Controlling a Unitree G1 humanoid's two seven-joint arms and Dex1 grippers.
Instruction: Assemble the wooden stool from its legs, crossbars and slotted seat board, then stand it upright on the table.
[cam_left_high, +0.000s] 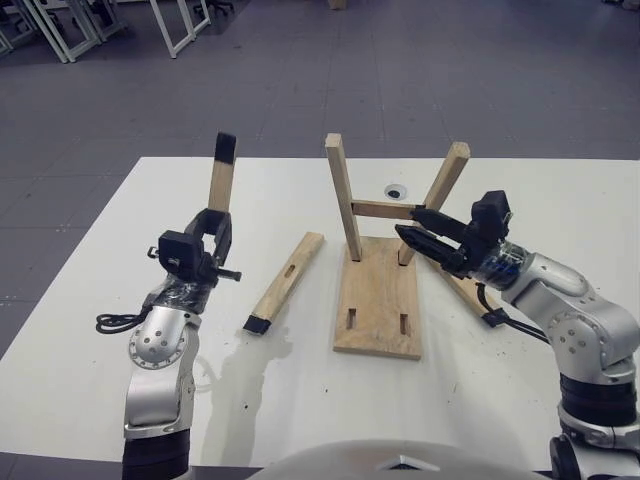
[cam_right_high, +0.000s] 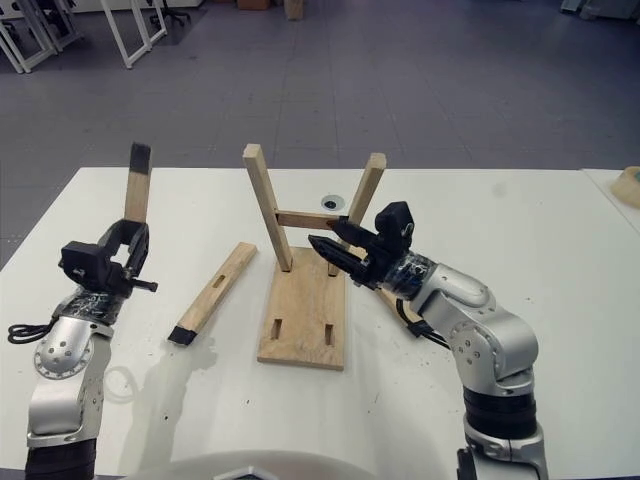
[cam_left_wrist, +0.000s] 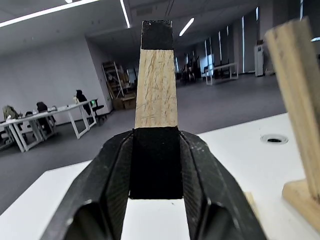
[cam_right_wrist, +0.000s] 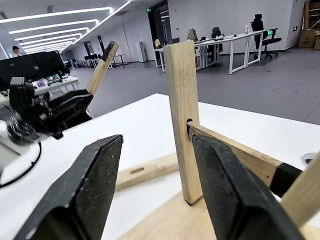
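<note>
Left claw (cam_left_high: 218, 224) closed on a wooden crossbar (cam_left_high: 221, 178), gripping its lower part and holding it upright at the centre left of the frame, black-capped end on top. Right claw (cam_left_high: 408, 222) half open at centre right, gripping nothing — one finger above and one below the other crossbar (cam_left_high: 382, 209), close to its right end; contact impossible to tell. Seat board (cam_left_high: 378, 305) flat on the white worktop (cam_left_high: 100, 300) in the middle of the frame, two slots near its lower edge. Standing on its upper end, a straight leg (cam_left_high: 342, 195) on the left and a slanted leg (cam_left_high: 443, 185) on the right, joined by the other crossbar. Between the held crossbar and the board, a loose leg (cam_left_high: 290, 277) lying on the worktop — slot in its side, black tip toward the lower left. Beneath the right claw's wrist, another wooden piece (cam_left_high: 468, 293) flat on the worktop, mostly hidden. Round hole (cam_left_high: 396, 189) in the worktop just above the other crossbar, upper middle of the frame.
</note>
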